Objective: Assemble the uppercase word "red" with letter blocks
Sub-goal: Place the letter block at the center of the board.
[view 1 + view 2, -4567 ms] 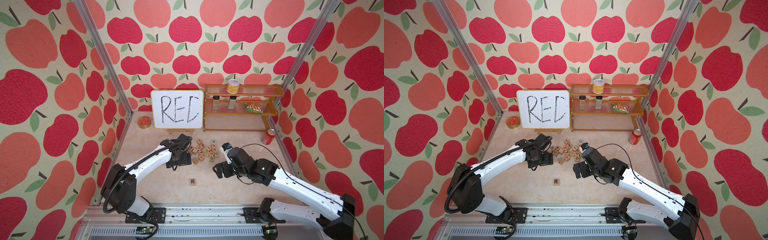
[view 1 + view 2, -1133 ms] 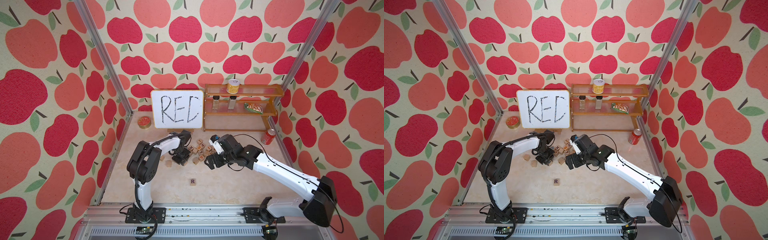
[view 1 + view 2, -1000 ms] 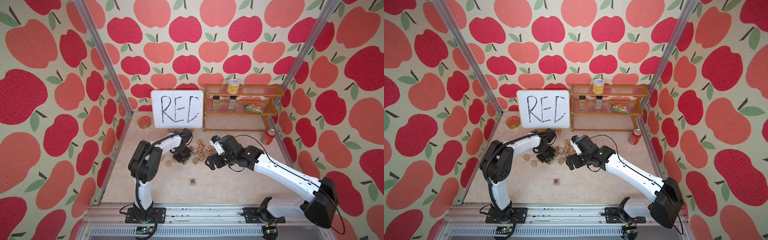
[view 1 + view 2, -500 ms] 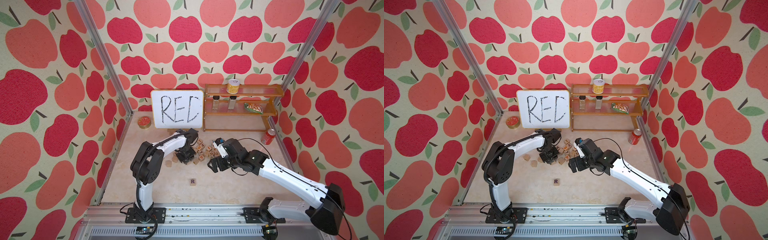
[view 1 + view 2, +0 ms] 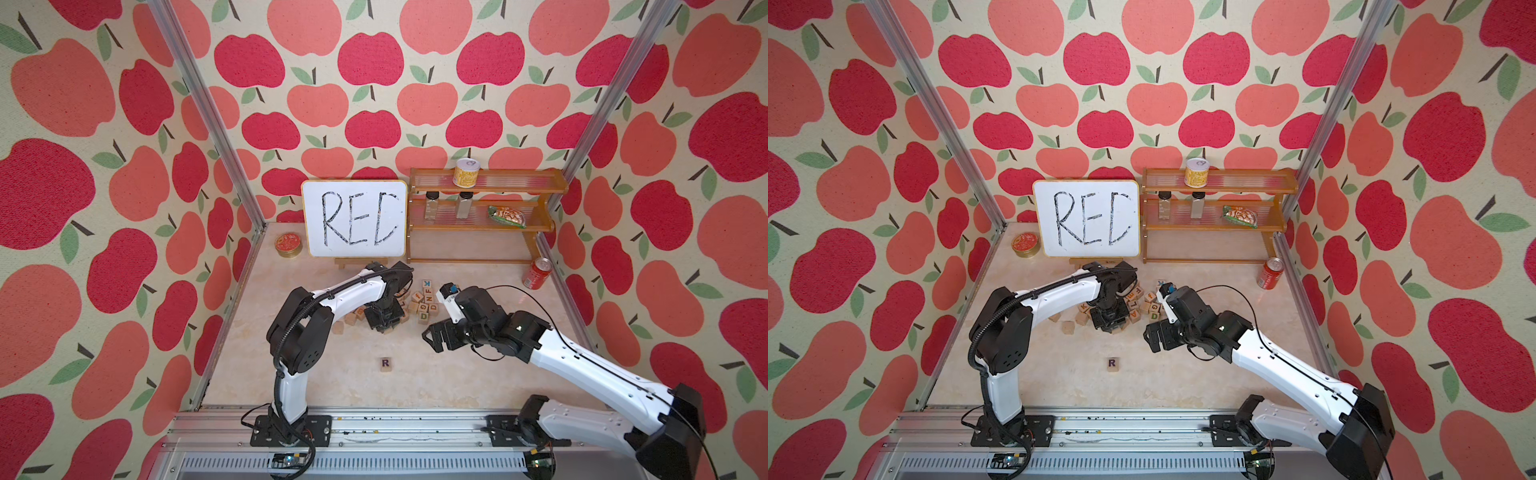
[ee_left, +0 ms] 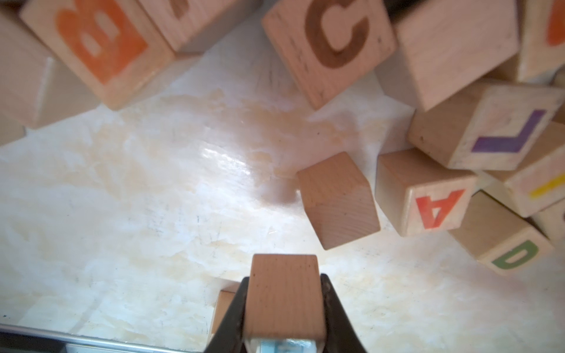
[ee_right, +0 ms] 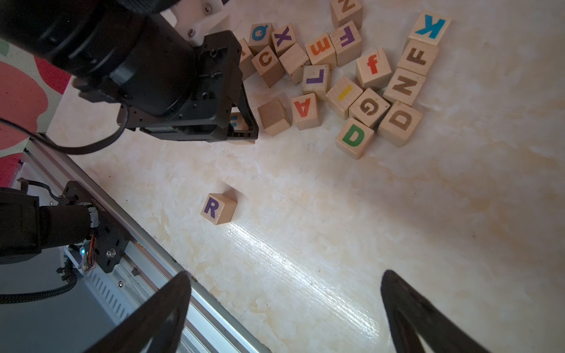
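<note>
My left gripper [image 5: 384, 326] [image 5: 1112, 326] [image 6: 284, 279] is shut on a light-wood letter block [image 6: 284, 302], low at the near edge of the block pile. Part of a blue letter shows on this block [image 7: 236, 120] in the right wrist view, too hidden to read. The purple R block [image 5: 385, 363] [image 5: 1112, 364] [image 7: 218, 208] lies alone on the table in front of the pile. The green D block [image 7: 354, 137] [image 6: 513, 253] sits at the pile's near right corner. My right gripper [image 5: 434, 334] [image 5: 1154, 336] [image 7: 286, 275] hovers open and empty, right of the R block.
Several other letter blocks [image 7: 336, 76] lie bunched behind the left gripper, with loose ones [image 5: 338, 328] to its left. A whiteboard [image 5: 353, 218], wooden shelf [image 5: 478, 220], red can [image 5: 536, 272] and round tin [image 5: 288, 244] stand at the back. A metal rail [image 5: 374, 424] edges the front.
The left gripper, now shut, has shifted a little right and toward the front along the pile's edge. The right gripper has drawn back slightly toward the front right.
</note>
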{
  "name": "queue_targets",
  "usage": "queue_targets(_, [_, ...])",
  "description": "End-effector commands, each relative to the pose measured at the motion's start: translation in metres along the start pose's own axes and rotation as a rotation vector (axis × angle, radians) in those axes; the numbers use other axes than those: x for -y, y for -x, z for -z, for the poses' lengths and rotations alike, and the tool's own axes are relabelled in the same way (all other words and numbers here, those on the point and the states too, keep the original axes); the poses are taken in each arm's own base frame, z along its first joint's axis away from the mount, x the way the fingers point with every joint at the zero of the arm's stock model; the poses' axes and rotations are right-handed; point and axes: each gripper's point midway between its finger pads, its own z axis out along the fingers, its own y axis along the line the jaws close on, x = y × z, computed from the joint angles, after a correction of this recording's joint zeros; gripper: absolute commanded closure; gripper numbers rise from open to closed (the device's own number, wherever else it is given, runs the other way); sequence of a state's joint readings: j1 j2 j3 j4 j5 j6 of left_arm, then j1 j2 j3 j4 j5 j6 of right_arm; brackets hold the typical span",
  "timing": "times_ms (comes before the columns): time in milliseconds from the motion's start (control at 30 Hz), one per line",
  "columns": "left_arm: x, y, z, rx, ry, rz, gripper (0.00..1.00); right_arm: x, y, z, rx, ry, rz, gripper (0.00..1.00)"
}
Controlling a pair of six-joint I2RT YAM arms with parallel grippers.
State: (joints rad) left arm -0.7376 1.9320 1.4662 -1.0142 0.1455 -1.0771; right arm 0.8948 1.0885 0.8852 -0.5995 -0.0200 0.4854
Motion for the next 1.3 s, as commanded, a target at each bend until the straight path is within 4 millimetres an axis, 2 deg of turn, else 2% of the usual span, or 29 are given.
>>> queue_targets(0, [-0.001,-0.005,0.005,0.011,0.029,-0.023,1.0,0.005,-0.008,0.003,-0.002,-0.016,-0.032,0.01])
queue_targets(633, [0.002,-0.041,0.003,-0.002,0.005,-0.088,1.0,-0.003,-0.034,0.004,-0.013,-0.042,-0.037,0.01])
queue_targets(1267, [0.003,-0.082,-0.001,-0.021,-0.004,-0.187,1.0,-0.005,-0.049,0.009,0.002,-0.075,-0.058,0.01])
